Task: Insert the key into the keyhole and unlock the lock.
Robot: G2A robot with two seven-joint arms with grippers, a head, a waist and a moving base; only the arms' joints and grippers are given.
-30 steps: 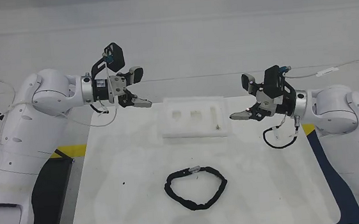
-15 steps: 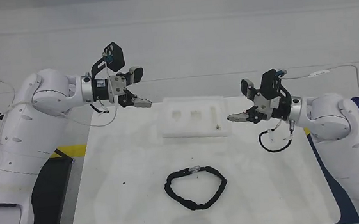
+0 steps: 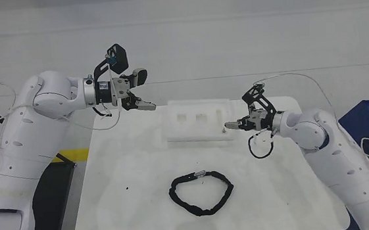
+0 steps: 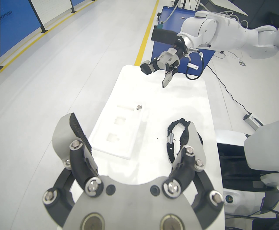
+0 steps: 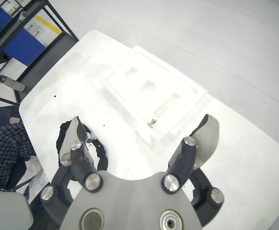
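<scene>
Key (image 5: 152, 123) on foam tray (image 5: 187, 87), right jaws spread (seemingly well above)

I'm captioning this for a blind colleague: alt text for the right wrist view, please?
The open right gripper points at a white foam tray, where a small key lies at the end of a long slot. A black cable lock lies on the white table nearby.

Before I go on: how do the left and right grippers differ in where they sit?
The right gripper sits at the foam tray's end, well above the key. The left gripper hangs off the tray's opposite end, well away from the key. The left gripper is by the table's far edge, while the right gripper is farther in over the table. Both are open and hold nothing.
</scene>
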